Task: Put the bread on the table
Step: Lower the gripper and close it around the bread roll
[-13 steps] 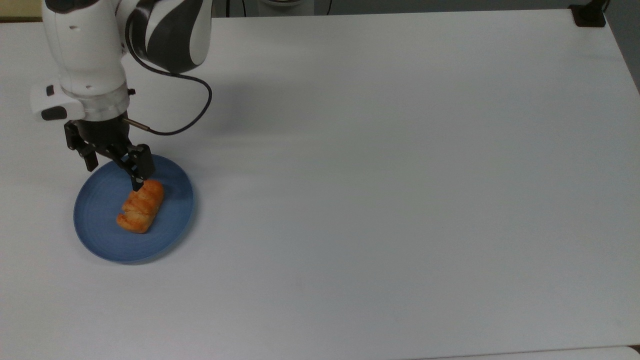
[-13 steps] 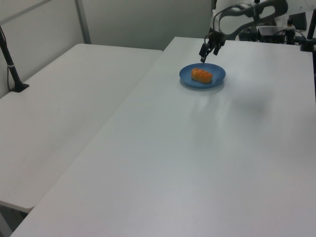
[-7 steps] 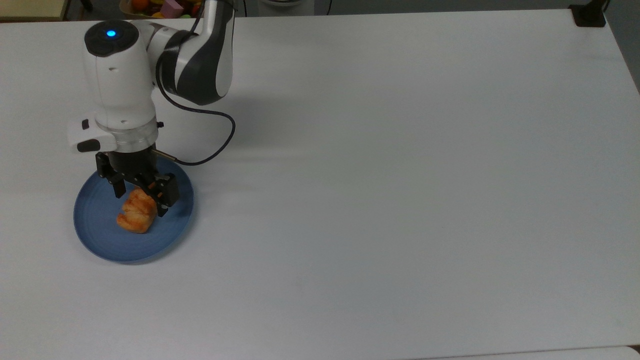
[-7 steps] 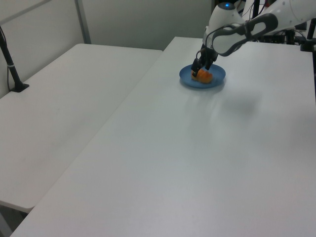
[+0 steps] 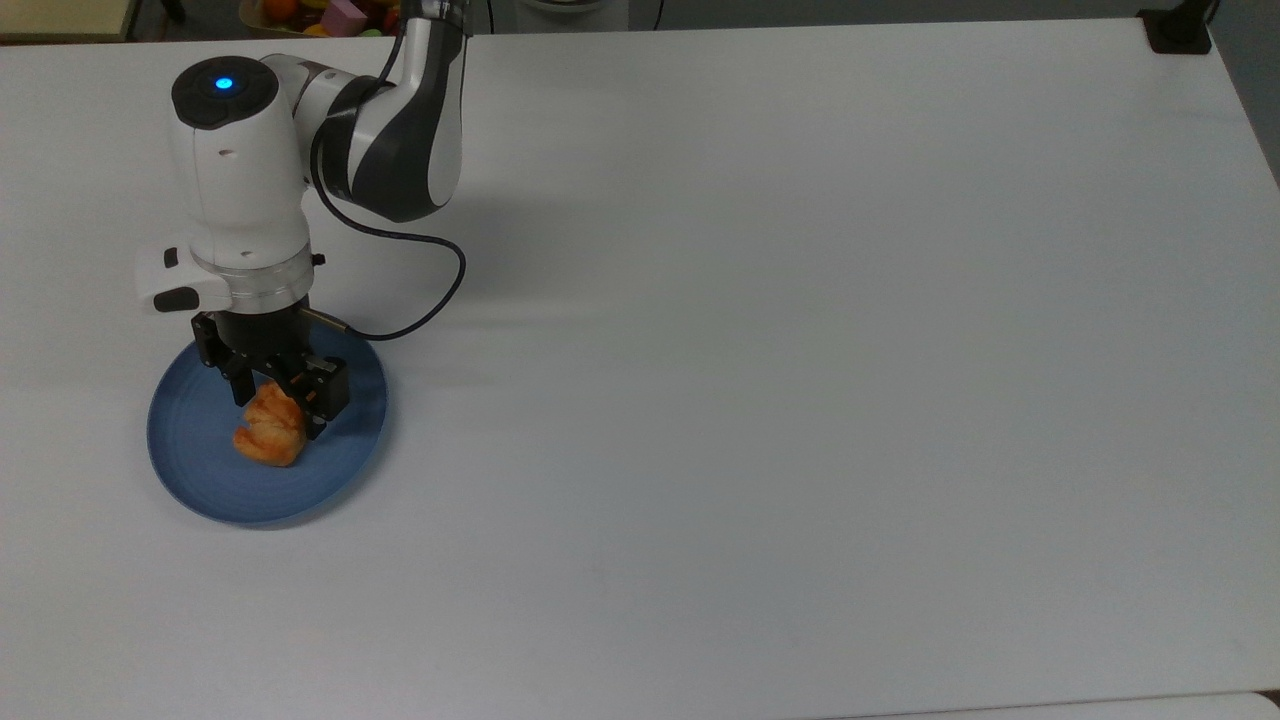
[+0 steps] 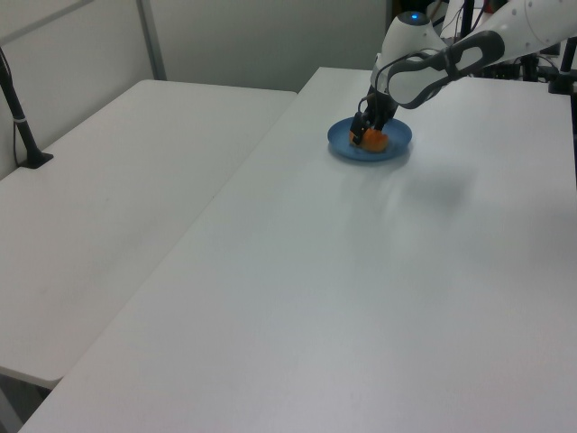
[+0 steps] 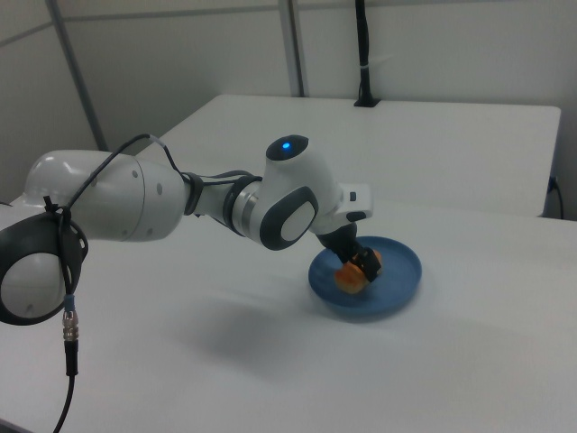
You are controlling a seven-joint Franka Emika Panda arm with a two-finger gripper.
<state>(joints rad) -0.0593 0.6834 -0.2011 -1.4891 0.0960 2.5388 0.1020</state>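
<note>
The bread is a small golden-orange roll lying on the round blue plate near the top view's left edge, on the white table. My gripper points down over the roll's far end and is open, one black finger on each side of the bread, low over the plate. In the left view the gripper covers part of the bread on the plate. In the right view the bread shows orange between the fingers above the plate.
The arm's black cable loops beside the plate. A black post base sits at the table's far corner on the top view's right. Coloured objects lie beyond the far edge. A second white table adjoins on the left view's left.
The arm came down from above the plate's far rim to the bread. The fingers now straddle the roll and stand slightly lower and closer together than half a second ago. The bread has not moved.
</note>
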